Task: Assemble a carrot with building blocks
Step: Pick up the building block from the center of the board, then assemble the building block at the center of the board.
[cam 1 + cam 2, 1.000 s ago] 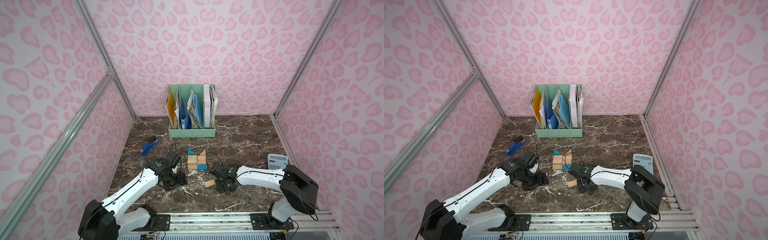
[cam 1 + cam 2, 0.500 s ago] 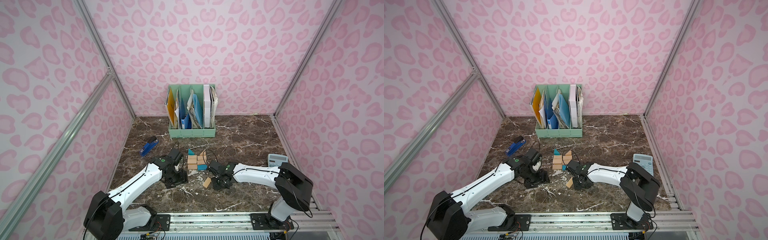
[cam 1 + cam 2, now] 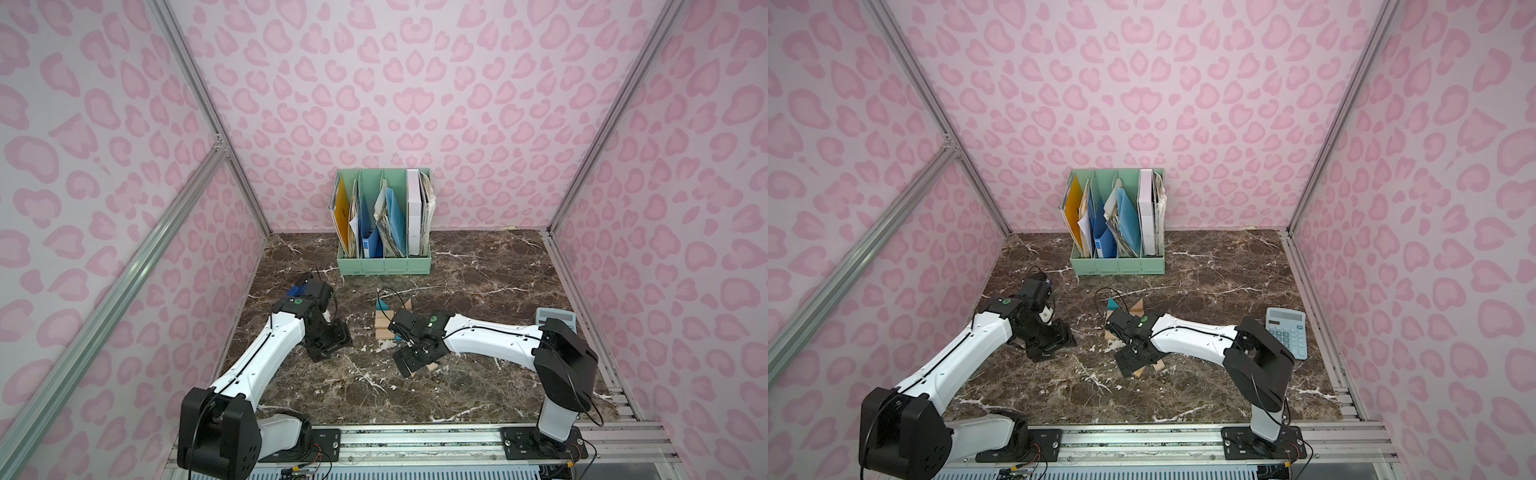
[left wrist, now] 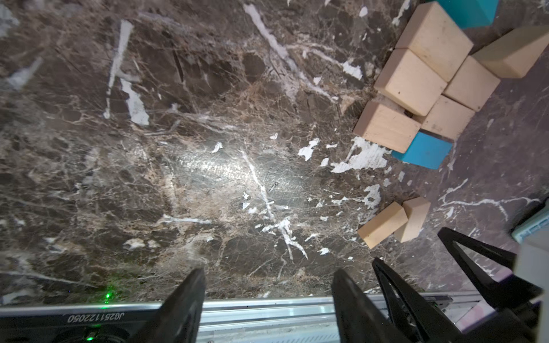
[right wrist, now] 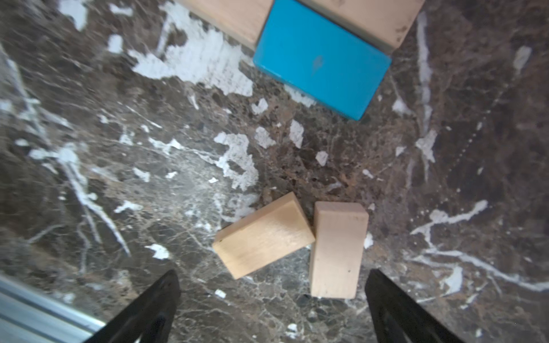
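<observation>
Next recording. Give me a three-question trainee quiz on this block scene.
1. True or false: the right tool grips a block.
2. How many loose tan blocks lie apart from the carrot figure? A one, B two, C four.
3. Fill in: the figure's block nearest the loose pair is coloured ____.
Key: 1 false, its jaws stand open and empty; 2 B; 3 teal, the teal block.
</observation>
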Available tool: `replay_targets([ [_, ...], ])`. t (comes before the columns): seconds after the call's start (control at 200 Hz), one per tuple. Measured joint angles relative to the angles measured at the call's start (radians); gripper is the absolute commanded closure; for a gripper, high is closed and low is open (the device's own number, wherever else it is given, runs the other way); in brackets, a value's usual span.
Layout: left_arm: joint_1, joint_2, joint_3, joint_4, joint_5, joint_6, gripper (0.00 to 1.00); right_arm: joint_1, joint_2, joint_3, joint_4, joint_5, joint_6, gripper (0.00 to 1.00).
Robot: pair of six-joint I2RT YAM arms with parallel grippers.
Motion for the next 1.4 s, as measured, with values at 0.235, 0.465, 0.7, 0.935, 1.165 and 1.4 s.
replay_targets([
  [0.235,0.087,0.017,-0.043,0.020,0.075,0.040,0.32,-0.005,0.055,0.035,0.018,0.019,-0.190,0.06],
  [0.465,0.105,0.026,-0.046,0.036,0.092,0.045,0.32,-0.008,0.123,0.087,0.024,0.018,-0.329,0.10],
  [0.7,0.106,0.018,-0.073,0.044,0.097,0.044,0.33,0.002,0.122,0.040,0.042,-0.036,-0.389,0.21],
  [0.935,0.107,-0.013,-0.102,0.042,0.094,0.039,0.33,0.006,0.093,-0.016,0.078,-0.064,-0.415,0.56],
  [1.165,0.108,-0.038,-0.107,0.033,0.084,0.037,0.34,0.007,0.206,0.227,-0.047,-0.121,-0.340,0.85],
  [1.4,0.108,-0.006,-0.093,0.030,0.082,0.037,0.34,-0.043,0.365,0.464,-0.172,-0.214,-0.098,0.86],
])
